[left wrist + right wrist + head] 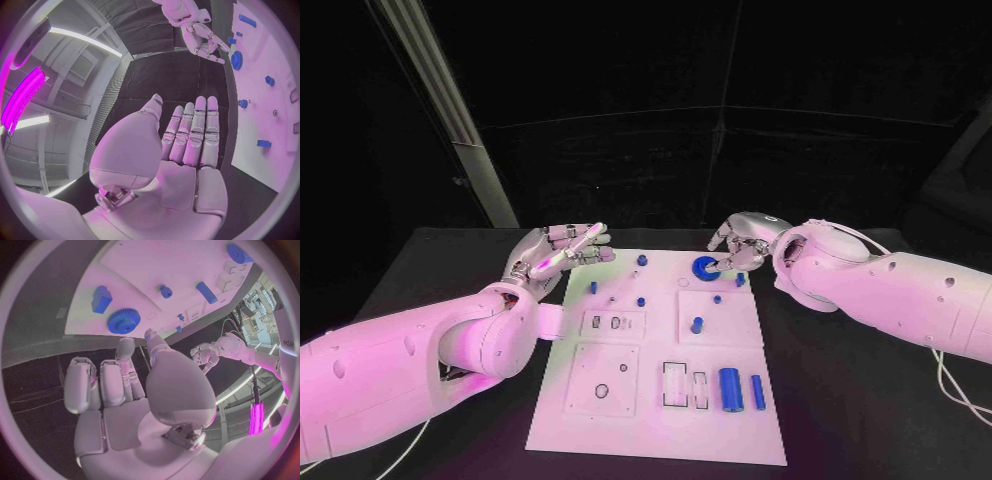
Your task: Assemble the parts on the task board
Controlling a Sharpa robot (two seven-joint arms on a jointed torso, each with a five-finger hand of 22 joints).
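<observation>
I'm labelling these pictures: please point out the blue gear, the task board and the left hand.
blue gear (122,321): right wrist view, toothed face.
task board (733,330): head view, bare white surface.
left hand (187,150): left wrist view, base of the fingers.

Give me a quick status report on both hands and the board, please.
Left hand open, off the task board's far left corner. Right hand open, fingertips at the blue gear, not gripping. Nothing in the way.
</observation>
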